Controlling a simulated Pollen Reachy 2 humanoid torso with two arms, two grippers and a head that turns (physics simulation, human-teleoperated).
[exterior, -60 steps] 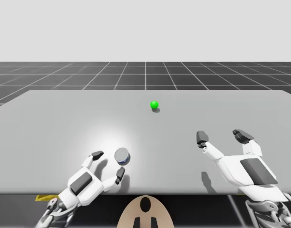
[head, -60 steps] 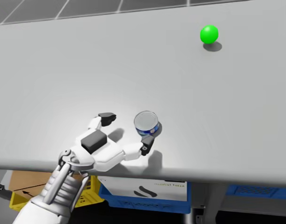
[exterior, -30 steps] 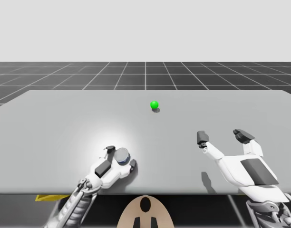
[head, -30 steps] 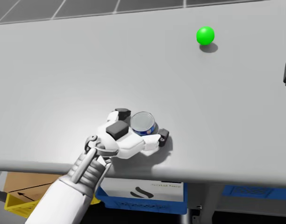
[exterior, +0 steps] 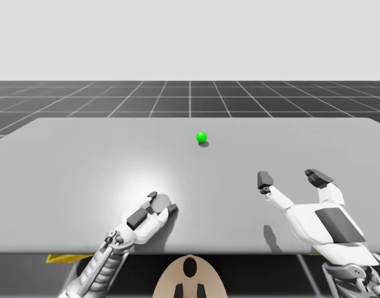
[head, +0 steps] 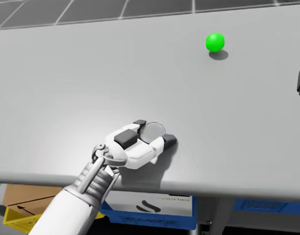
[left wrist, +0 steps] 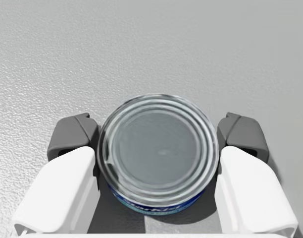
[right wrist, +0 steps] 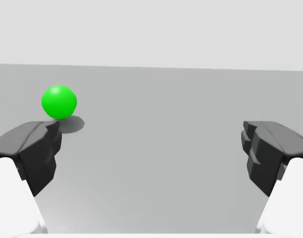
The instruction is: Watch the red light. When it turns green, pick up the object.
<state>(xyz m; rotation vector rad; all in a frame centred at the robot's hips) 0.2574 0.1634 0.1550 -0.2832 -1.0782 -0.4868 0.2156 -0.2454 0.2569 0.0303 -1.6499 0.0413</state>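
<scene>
Silver-lidded and blue-banded, the short round metal can stands upright on the grey bench. Its flat lid faces up and its axis is vertical, and it is wider than it is tall. It sits near the bench's front edge on our left side. Our left end effector pinches the can, one dark pad touching each side of its wall. That forearm comes in low over the front edge, angled inward. Our right end effector hovers well apart from the can, fingers spread wide and pointing towards the far side, where the small green sphere light rests.
</scene>
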